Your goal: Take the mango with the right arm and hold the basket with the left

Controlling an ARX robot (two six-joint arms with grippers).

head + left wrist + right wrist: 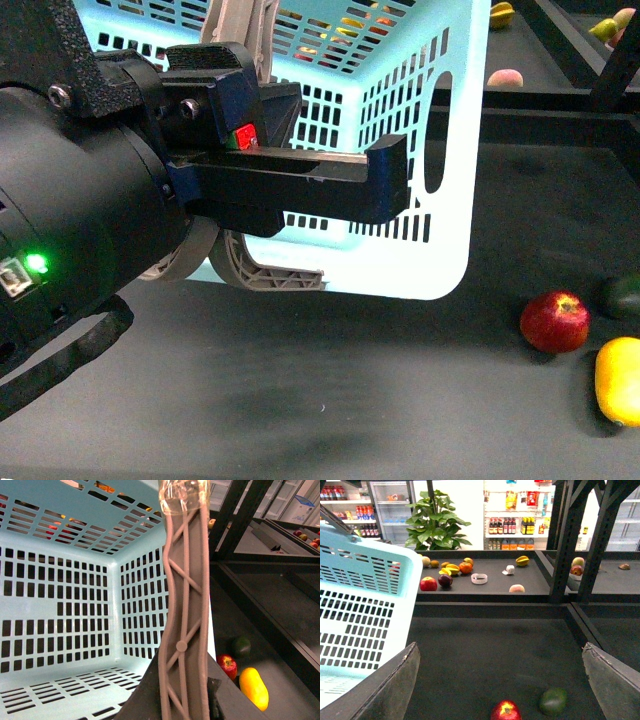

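The light blue basket (400, 60) hangs tilted above the dark table, and its slotted inside fills the left wrist view (60, 605). My left gripper (385, 180) is shut on the basket's grey-brown handle (182, 605), at the end of the bulky black arm. The yellow mango (620, 380) lies at the table's right edge, beside the red apple (554, 321); it also shows in the left wrist view (253, 687). My right gripper (500, 647) is open and empty, with the apple (505, 711) and a dark green fruit (553, 701) below it. The mango is out of the right wrist view.
The dark green fruit (622, 296) lies just behind the mango. A back shelf (490, 587) carries several loose fruits. Black frame posts (565, 540) rise to the right of it. A peach-coloured fruit (505, 77) sits on the shelf behind the basket.
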